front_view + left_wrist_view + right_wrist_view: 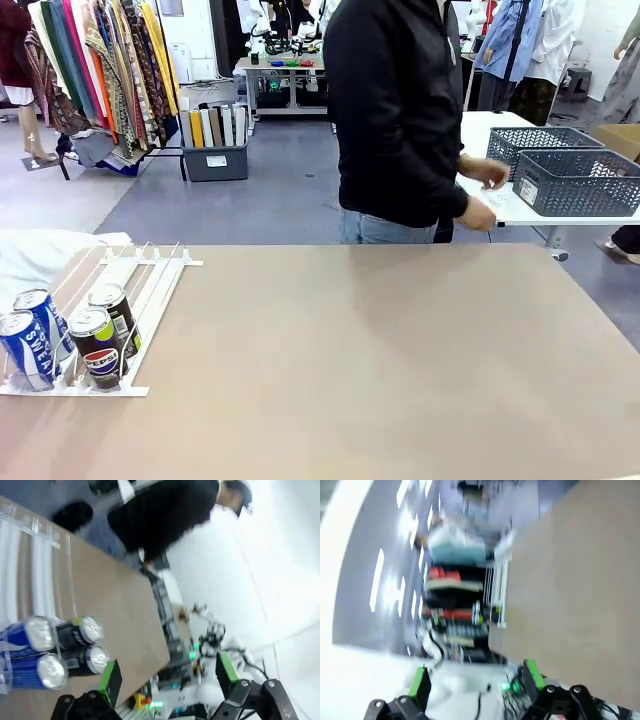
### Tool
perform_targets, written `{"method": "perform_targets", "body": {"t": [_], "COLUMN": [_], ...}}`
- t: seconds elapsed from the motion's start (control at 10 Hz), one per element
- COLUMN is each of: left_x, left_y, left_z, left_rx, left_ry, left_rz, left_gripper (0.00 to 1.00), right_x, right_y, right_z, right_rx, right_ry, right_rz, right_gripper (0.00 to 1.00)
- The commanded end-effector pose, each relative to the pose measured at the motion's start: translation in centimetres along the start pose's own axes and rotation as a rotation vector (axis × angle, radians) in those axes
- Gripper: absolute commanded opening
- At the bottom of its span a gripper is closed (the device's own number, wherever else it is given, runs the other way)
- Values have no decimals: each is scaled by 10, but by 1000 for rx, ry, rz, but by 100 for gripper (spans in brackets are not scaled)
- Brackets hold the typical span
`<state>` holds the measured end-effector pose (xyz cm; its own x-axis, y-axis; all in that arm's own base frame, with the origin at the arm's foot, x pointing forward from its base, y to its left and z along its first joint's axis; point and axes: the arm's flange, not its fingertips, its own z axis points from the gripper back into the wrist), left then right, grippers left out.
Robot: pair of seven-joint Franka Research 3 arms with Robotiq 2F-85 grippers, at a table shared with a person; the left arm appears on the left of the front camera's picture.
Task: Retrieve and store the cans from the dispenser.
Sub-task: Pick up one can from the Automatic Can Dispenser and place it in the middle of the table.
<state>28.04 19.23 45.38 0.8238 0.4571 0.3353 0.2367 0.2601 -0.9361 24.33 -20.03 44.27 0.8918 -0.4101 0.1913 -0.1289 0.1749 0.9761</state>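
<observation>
The white rail dispenser [110, 300] lies at the table's left. Its low near end holds two blue-and-white cans [35, 335] in the left lane and two black Pepsi cans [100, 340] in the right lane. In the left wrist view the cans [75, 645] sit at the lower left, silver tops facing the camera, beyond and to the left of my left gripper [167, 675]. That gripper is open and empty, hanging clear of them. My right gripper [476, 680] is open and empty too, in a blurred view with the dispenser [497, 597] far off.
A person in a black jacket [395, 110] stands at the far edge, hands at a white side table with two dark grey perforated baskets [580, 180]. Bare tan tabletop [400, 360] stretches right of the dispenser.
</observation>
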Motion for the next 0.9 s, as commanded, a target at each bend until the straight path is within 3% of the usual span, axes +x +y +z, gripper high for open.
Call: {"method": "perform_targets", "body": {"t": [0.0,0.1,0.2,0.8], "left_x": [-36,0,0,0], "left_y": [13,0,0,0], "left_z": [-19,0,0,0], "left_rx": [-41,0,0,0], "left_ry": [-95,0,0,0], "left_rz": [-51,0,0,0], "left_gripper": [100,100,100,100], "right_x": [-29,-26,1,1], "right_y": [-26,-28,-16,-16], "right_z": [-22,-25,29,29], "right_rx": [44,18,13,13], "right_ry": [-265,-267,-144,-144], "right_rz": [-57,-51,-58,-58], "right_gripper": [100,100,100,100]}}
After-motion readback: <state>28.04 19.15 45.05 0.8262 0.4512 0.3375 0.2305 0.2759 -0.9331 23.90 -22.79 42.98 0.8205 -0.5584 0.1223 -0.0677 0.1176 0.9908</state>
